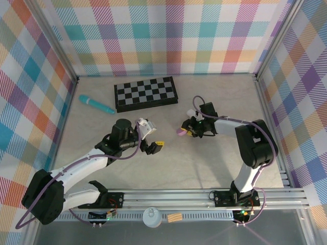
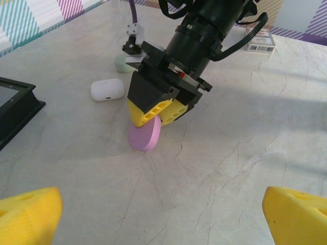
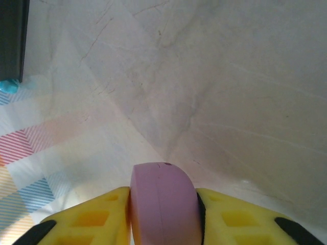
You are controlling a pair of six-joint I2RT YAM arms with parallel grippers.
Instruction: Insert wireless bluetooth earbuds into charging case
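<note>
The right gripper (image 3: pixel 163 193) clamps its yellow ribbed plastic fingers (image 3: pixel 97 217) on both flanks of a pink case (image 3: pixel 162 204), a smooth matte pebble with a fine seam down its middle. The case stands on edge. Its long axis runs out along the fingers, and its rounded end points past the fingertips down at the worktop (image 2: pixel 230 153).

In the left wrist view the same case (image 2: pixel 144 137) pokes out below the right gripper (image 2: pixel 159 116), its lower rim on the pale, veined, marble-look surface near the worktop's middle. The overhead view puts the pair (image 1: pixel 186 131) a little right of centre.

The left gripper (image 2: pixel 163 219) hangs near, its yellow fingers (image 2: pixel 28 212) spread wide with nothing between them, aimed at the case.

Beyond the right arm lie a glossy white case (image 2: pixel 108 89) and a pale green case (image 2: pixel 122 64). A small card box (image 2: pixel 260 40) sits farther off. A folded black chessboard (image 1: pixel 146 93) and a teal pen (image 1: pixel 96 104) lie toward the far edge.
</note>
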